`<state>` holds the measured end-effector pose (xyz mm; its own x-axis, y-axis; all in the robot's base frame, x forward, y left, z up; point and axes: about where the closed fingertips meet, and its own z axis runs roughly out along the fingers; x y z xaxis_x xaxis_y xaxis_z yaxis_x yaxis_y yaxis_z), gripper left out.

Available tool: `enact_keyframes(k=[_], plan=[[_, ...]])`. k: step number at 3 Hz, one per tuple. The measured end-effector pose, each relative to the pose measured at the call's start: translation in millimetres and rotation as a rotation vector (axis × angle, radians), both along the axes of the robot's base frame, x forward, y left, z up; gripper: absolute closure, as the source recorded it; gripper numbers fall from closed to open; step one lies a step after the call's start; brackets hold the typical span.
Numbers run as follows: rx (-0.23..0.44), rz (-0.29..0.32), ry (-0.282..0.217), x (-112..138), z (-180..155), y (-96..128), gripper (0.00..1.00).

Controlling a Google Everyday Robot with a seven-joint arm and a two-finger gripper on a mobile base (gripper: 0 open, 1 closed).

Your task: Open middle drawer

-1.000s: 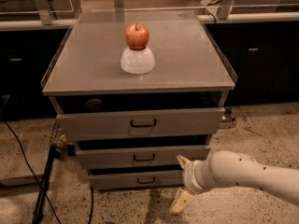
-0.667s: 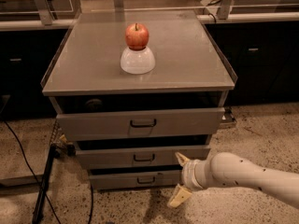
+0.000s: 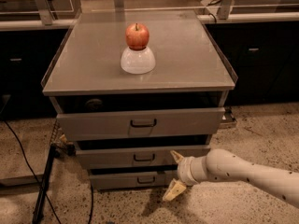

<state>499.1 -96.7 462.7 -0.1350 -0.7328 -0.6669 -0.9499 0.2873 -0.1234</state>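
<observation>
The grey cabinet has three drawers. The middle drawer [image 3: 117, 157] has a flat grey front with a small dark loop handle [image 3: 144, 157] and stands slightly out from the cabinet. My gripper [image 3: 174, 173] is open at the drawer's right end, to the right of the handle. Its upper finger [image 3: 177, 156] touches or is just in front of the drawer front. Its lower finger [image 3: 174, 191] hangs down in front of the bottom drawer [image 3: 126, 179]. The white arm [image 3: 243, 171] reaches in from the lower right.
The top drawer [image 3: 140, 123] is pulled out a little. A red apple [image 3: 137, 35] sits on an upturned white bowl [image 3: 138, 59] on the cabinet top [image 3: 187, 64]. Black cables [image 3: 42, 190] and a stand lie on the floor at left. Dark cabinets stand behind.
The gripper and arm have shifted slightly left, toward the middle drawer's front. The drawers have not visibly moved.
</observation>
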Motion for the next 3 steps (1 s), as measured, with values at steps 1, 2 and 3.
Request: enact_keyframes(k=[1, 2, 3], plan=[[0.001, -0.010, -0.013, 8.9, -4.9, -1.7, 0.00], [0.002, -0.023, -0.040, 34.3, -16.8, -6.5, 0.00], [-0.002, -0.029, -0.058, 52.2, -23.2, -9.2, 0.00]])
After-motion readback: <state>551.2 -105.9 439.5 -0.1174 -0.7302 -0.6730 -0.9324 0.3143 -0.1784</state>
